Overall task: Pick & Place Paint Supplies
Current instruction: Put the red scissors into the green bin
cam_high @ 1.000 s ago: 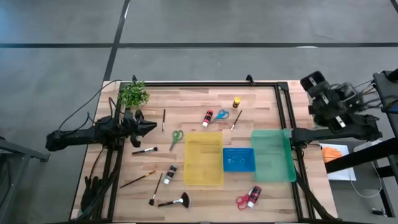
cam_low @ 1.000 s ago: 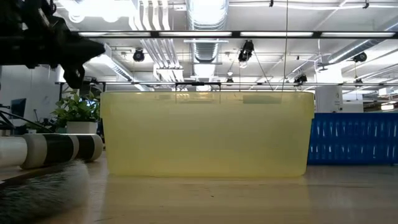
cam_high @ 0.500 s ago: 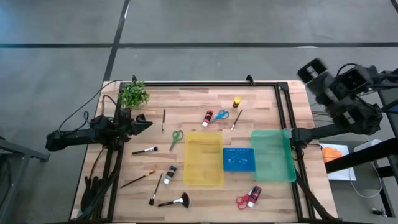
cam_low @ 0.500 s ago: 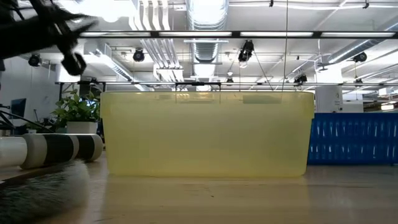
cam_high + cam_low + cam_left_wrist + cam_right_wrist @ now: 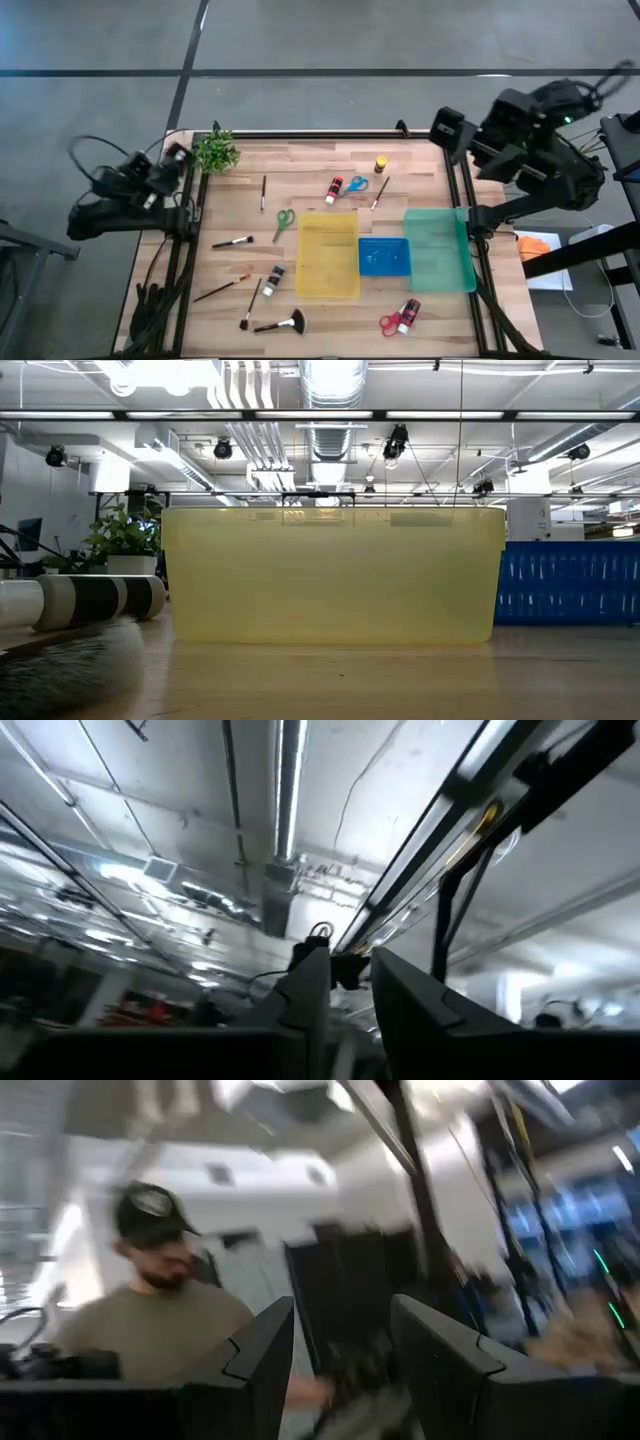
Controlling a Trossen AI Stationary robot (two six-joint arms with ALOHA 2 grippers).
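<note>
Potted green plant stands nearest the L gripper (image 5: 178, 156), seen nearly shut and empty; R gripper (image 5: 445, 128) parted, empty, far.

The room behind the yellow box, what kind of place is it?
Probably a big workshop or robot lab. Behind the yellow tray you can see a high ceiling with bare metal air ducts, long strip lights and hanging cables, not a home.
</note>
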